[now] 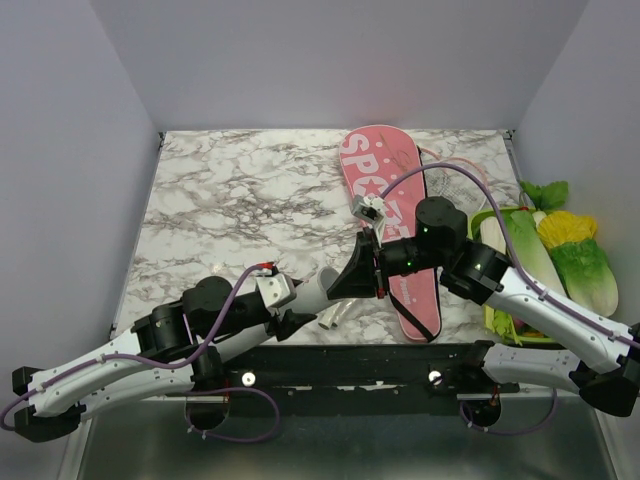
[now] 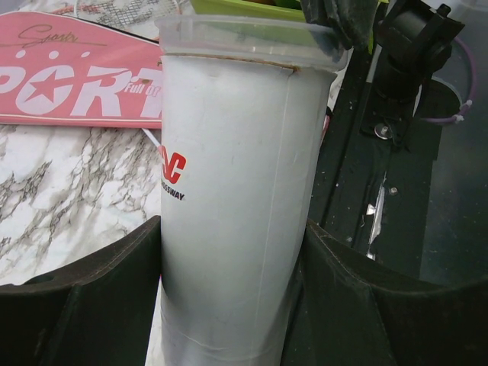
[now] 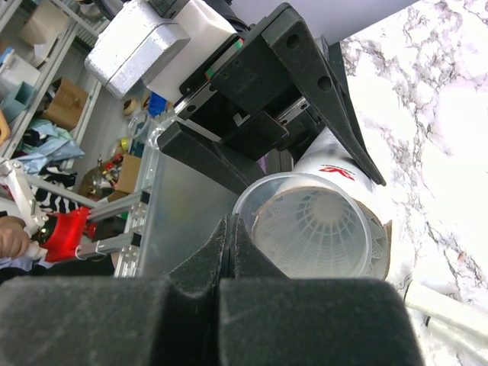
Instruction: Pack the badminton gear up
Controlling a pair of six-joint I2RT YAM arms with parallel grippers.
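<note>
My left gripper [image 1: 330,290] [image 2: 232,305] is shut on the long white tube [image 1: 318,292] [image 2: 236,191], holding it high over the table. A clear cap [image 2: 244,34] [image 3: 252,200] sits on the tube's far end, and a white shuttlecock [image 3: 320,229] shows inside. My right gripper [image 1: 360,270] [image 3: 231,225] is shut, its tips pinching the cap's rim; its fingers [image 2: 335,23] show in the left wrist view. The pink "SPORT" bag [image 1: 375,165] [image 2: 76,84] lies flat behind. A racket head [image 1: 455,170] [image 2: 114,11] pokes out from behind it.
A green tray [image 1: 490,215] with toy vegetables [image 1: 580,260] stands at the right edge. A short white ridged piece [image 1: 335,315] [image 3: 450,309] lies on the marble under the tube. Walls enclose the table on three sides.
</note>
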